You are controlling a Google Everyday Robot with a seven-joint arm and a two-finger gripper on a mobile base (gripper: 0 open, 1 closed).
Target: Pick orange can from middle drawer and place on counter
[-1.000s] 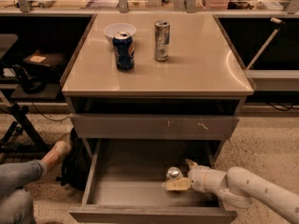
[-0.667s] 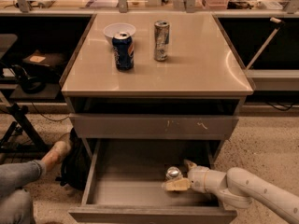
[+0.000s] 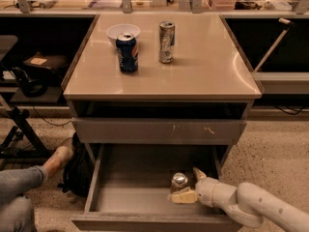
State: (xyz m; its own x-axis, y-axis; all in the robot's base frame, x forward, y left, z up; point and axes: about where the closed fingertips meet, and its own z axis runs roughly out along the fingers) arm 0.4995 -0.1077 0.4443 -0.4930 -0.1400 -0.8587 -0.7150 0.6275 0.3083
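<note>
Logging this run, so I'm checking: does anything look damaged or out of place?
Only pale scratches on the drawer front above the middle drawer. The orange can stands upright there, with the gripper next to it.

A dark blue can (image 3: 128, 52) stands just before a white bowl (image 3: 123, 31), a tall silver can (image 3: 167, 41) near it. On the floor, what seems a person's shoe (image 3: 57, 158) rests by a black bag (image 3: 77, 170), well apart from the gripper (image 3: 182, 183), which is low in the frame.

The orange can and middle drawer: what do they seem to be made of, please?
The orange can looks metal: shiny silver top, dull tan body. The middle drawer seems matte grey metal, thin-walled. The gripper sits inside it, by the can.
</note>
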